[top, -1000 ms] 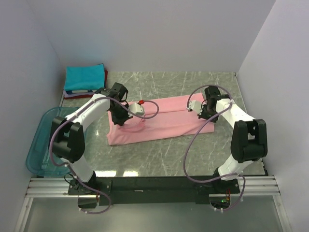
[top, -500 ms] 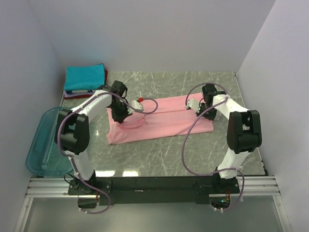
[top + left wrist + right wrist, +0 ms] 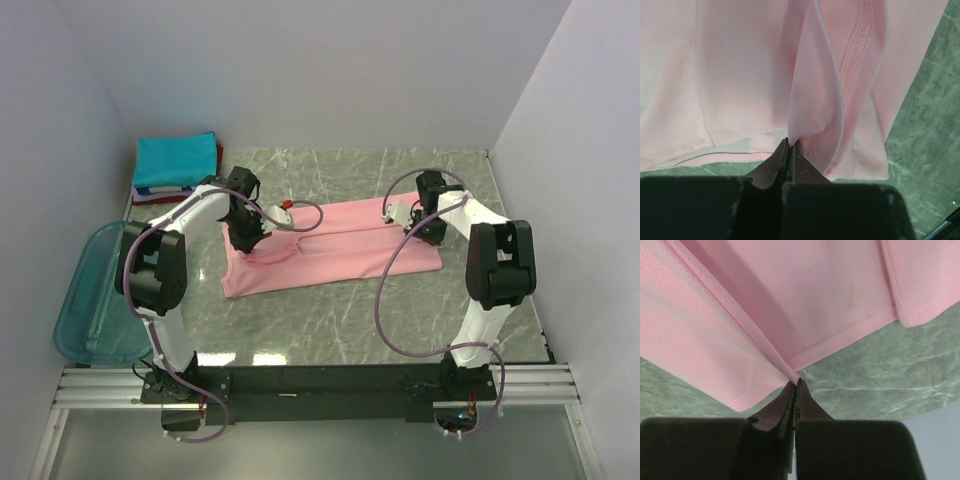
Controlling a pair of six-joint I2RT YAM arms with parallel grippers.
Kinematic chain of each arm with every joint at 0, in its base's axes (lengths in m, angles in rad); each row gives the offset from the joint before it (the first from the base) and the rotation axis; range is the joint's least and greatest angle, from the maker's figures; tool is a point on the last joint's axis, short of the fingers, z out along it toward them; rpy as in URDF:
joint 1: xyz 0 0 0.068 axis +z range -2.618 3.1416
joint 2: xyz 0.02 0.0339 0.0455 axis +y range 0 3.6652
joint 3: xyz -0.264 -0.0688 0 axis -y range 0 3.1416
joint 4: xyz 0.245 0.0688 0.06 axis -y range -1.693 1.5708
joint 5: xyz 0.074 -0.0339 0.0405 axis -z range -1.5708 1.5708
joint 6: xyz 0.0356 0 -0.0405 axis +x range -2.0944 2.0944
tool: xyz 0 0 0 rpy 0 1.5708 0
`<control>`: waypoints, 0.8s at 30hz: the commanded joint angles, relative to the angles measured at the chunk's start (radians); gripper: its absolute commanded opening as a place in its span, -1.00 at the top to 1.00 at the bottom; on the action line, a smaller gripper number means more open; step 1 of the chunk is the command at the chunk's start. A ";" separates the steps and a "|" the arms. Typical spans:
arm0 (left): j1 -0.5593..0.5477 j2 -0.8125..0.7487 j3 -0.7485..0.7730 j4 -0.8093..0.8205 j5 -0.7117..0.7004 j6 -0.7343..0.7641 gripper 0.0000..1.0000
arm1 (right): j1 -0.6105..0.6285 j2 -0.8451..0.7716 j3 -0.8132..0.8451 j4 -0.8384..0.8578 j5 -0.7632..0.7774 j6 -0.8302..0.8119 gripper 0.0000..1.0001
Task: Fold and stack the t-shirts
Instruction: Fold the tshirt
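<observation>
Fold step: pink shirt [image 3: 340,250] spread across table [image 3: 400,320] centre. Left gripper [image 3: 789,146] and right gripper [image 3: 796,384] pinched fully closed on cloth edge at opposite ends. Edge best carried level, taut, then laid flush.

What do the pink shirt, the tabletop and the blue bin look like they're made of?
Pink shirt: soft knit cloth, matte, likely a fine mesh jersey; tiny dotted weave and stitched hems show.
Tabletop: grey-green veined, marble look, slightly glossy; possibly a printed laminate.
Blue bin: translucent plastic, seemingly hard.
</observation>
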 commanded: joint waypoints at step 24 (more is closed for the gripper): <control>0.050 0.015 0.005 0.109 -0.015 -0.057 0.43 | -0.007 0.059 0.105 0.119 0.073 0.071 0.37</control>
